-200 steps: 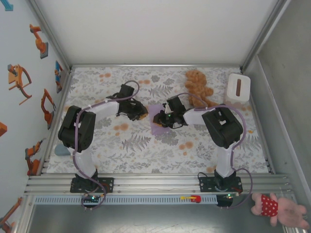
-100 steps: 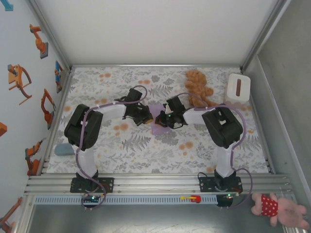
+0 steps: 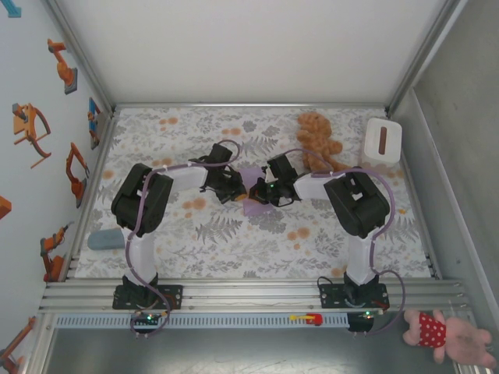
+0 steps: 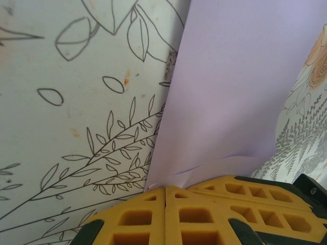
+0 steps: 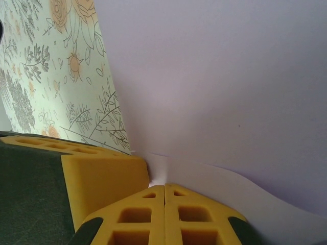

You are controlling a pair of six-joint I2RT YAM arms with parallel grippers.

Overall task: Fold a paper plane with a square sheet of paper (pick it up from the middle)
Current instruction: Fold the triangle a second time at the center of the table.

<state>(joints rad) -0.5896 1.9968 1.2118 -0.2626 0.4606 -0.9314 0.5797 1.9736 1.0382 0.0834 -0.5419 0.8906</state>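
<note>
Floral tablecloth (image 3: 234, 241): left gripper (image 4: 164, 191) and right gripper (image 5: 164, 187) pinch square sheet of paper (image 4: 240, 87).

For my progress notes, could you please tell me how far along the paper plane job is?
Done: pickup grip only. The left hand and right hand are each shut on an edge of the square sheet of paper. In hand: the sheet bows up at both pinches over the floral table. Left: every fold; no crease or nose shows yet.

Teddy bear (image 3: 316, 140) near right claw (image 3: 256, 196)
</note>
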